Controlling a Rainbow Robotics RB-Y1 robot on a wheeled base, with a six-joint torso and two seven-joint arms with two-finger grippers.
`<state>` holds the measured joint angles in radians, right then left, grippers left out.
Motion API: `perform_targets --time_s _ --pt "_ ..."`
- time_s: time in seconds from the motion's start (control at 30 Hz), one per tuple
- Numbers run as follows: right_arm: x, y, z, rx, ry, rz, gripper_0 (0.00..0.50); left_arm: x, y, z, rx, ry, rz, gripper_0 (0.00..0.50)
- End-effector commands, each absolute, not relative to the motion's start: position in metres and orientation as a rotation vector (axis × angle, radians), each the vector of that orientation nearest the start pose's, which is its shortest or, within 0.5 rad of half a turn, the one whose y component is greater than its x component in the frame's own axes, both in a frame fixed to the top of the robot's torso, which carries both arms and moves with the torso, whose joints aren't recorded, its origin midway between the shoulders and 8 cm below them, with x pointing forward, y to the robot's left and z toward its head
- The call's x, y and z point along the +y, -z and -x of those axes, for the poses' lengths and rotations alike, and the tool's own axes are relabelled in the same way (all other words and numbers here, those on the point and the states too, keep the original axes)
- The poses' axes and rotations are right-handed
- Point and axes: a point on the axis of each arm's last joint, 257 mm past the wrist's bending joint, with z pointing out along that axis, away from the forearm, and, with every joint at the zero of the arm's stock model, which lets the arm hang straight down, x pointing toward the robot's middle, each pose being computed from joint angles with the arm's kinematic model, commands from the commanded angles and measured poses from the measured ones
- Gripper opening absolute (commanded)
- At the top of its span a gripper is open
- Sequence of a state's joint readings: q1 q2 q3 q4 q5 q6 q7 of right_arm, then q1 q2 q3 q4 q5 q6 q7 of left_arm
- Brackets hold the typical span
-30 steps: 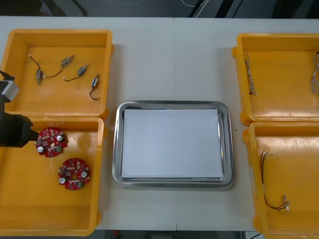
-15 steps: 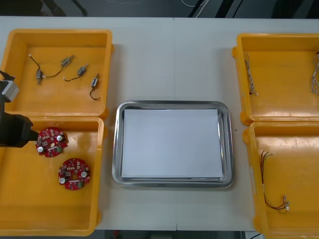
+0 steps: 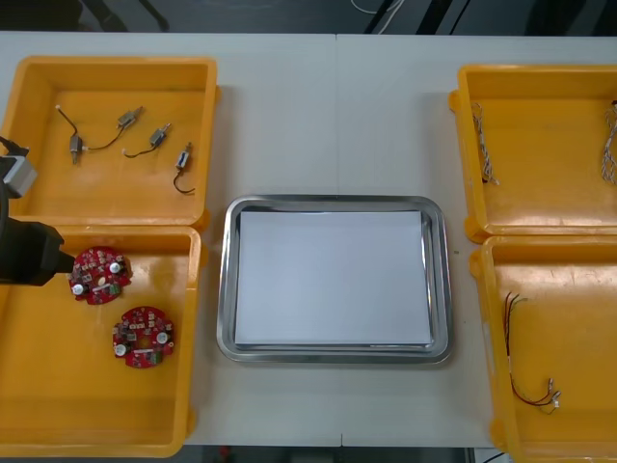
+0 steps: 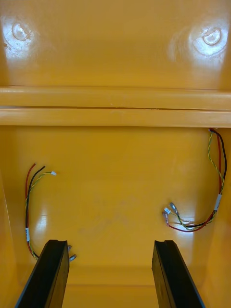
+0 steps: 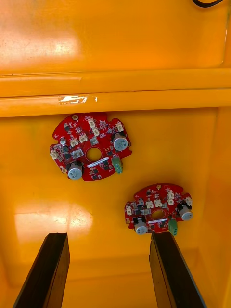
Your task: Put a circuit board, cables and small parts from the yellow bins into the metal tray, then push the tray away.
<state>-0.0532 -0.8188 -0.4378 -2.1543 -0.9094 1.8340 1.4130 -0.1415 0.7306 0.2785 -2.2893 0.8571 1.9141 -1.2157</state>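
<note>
While my left gripper point(image 5: 109, 272) hangs wide open over two red circuit boards point(image 5: 91, 147) in a yellow bin point(image 5: 33, 202), my right gripper point(image 4: 111, 274) gapes above red-and-yellow cables point(image 4: 218, 202).

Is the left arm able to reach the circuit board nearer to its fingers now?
Probably yes. The left gripper is open over the yellow bin, and that circuit board lies flat and uncovered just beyond one finger, with nothing between.
</note>
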Motion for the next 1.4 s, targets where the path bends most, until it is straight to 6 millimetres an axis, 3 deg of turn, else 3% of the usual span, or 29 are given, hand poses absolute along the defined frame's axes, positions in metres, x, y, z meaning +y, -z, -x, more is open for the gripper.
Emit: perform_targets --time_s 0.03,0.73,0.83,0.87,1.0,1.4 --pt "-0.420 0.150 -0.362 2.618 0.062 -0.017 0.500 0.339 0.160 -0.363 2.646 -0.034 -0.191 0.489" --pt "-0.421 0.151 -0.363 2.615 0.055 -0.027 0.500 0.339 0.160 -0.363 2.646 -0.034 -0.191 0.489" --pt "-0.421 0.146 -0.371 2.574 0.052 -0.032 0.500 0.339 0.160 -0.363 2.646 -0.034 -0.191 0.488" --pt "-0.420 0.145 -0.373 2.568 0.050 -0.030 0.500 0.331 0.188 -0.350 2.715 0.022 -0.170 0.489" --pt "-0.419 0.148 -0.374 2.556 0.042 -0.029 0.500 0.329 0.190 -0.348 2.715 0.026 -0.164 0.488" --pt "-0.450 0.176 -0.348 2.603 0.135 -0.021 0.500 0.323 0.195 -0.335 2.707 0.015 -0.149 0.487"
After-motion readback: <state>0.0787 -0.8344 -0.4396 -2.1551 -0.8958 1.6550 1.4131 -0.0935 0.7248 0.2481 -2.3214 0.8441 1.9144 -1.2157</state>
